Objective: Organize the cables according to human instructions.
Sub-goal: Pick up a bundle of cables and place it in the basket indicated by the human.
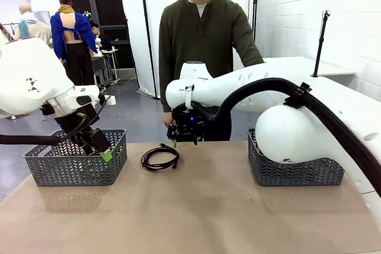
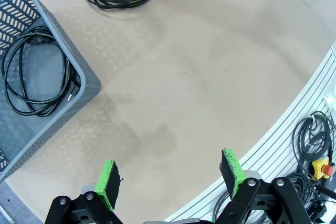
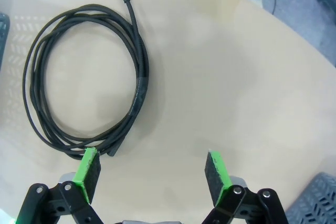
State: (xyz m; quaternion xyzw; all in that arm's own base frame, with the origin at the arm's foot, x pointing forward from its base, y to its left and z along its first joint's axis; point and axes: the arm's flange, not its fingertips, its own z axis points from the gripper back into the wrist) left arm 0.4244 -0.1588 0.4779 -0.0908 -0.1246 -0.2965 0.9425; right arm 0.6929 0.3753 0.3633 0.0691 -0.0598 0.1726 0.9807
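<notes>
One coiled cable (image 1: 159, 158) lies on the table (image 1: 196, 206) beside the left basket (image 1: 76, 157), which holds another cable (image 2: 37, 72). The right gripper (image 3: 152, 174) hovers wide over the loose coil. The left gripper (image 2: 172, 181) gapes empty near that basket.

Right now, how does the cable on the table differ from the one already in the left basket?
The coiled cable on the table lies loose on the bare tabletop between the baskets, while the cable in the basket sits inside the grey left basket. The open right gripper hangs beside the table cable; the open left gripper is clear of the basket one. Both are thin black cords in round loops.
</notes>
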